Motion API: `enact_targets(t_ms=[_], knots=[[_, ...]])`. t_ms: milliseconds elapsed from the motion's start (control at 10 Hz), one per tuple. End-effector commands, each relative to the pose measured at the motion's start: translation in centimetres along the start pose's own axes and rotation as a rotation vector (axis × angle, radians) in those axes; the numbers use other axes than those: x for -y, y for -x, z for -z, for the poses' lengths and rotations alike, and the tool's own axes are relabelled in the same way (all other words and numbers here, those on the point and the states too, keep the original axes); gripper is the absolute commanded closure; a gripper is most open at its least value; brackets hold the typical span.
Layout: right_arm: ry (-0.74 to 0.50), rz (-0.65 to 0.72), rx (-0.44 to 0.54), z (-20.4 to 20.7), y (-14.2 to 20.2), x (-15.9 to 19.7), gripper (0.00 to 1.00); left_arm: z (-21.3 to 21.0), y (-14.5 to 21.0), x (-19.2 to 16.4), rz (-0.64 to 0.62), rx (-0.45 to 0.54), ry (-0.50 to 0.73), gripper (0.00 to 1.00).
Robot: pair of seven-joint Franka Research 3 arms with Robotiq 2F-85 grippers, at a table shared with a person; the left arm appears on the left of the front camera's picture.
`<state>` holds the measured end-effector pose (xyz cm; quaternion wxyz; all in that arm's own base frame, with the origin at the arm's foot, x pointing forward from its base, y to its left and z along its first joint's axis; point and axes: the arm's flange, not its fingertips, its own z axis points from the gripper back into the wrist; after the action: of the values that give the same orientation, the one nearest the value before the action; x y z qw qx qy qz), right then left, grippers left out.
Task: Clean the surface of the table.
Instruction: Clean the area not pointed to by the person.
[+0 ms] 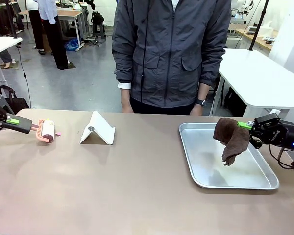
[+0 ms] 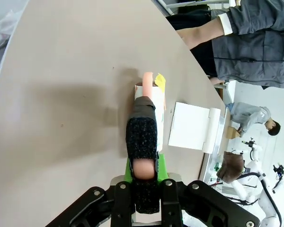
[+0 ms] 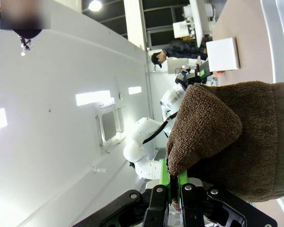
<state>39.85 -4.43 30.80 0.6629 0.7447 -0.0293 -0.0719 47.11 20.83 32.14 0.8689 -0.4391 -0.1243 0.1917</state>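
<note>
Currently, left gripper (image 1: pixel 28 128): pinching lint roller (image 1: pixel 47 131), table (image 1: pixel 127 191) left edge.
Right gripper (image 1: pixel 246 126): pinching brown cloth (image 1: pixel 231 139) above tray (image 1: pixel 200 182).
Wiping: apparently not yet begun.

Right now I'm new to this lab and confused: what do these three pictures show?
A robot with two arms shares a brownish table with a person standing across it. The front picture looks across from between the arms; the other two come from cameras on each wrist, so they look turned. The left end effector grips a lint roller by its pink handle. The right end effector holds a brown cloth over a metal tray. A folded white stand sits between them.
</note>
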Motion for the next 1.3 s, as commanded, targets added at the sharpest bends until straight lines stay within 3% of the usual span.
enact_targets(t_ms=[0,800,1000,1200], knots=[[-0.007,-0.009,0.003,0.2,-0.1,-0.4,0.93,1.2,-0.3,-0.1,-0.017,-0.006,-0.052,0.80],[-0.007,-0.009,0.003,0.2,-0.1,-0.4,0.93,5.4,-1.5,4.7,0.044,-0.081,-0.074,0.80],[-0.007,-0.009,0.003,0.2,-0.1,-0.4,0.93,4.4,-1.0,6.1,0.076,-0.054,-0.023,0.80],[-0.007,-0.009,0.003,0.2,-0.1,-0.4,0.93,0.0,2.3,7.3,0.137,-0.026,0.115,0.80]])
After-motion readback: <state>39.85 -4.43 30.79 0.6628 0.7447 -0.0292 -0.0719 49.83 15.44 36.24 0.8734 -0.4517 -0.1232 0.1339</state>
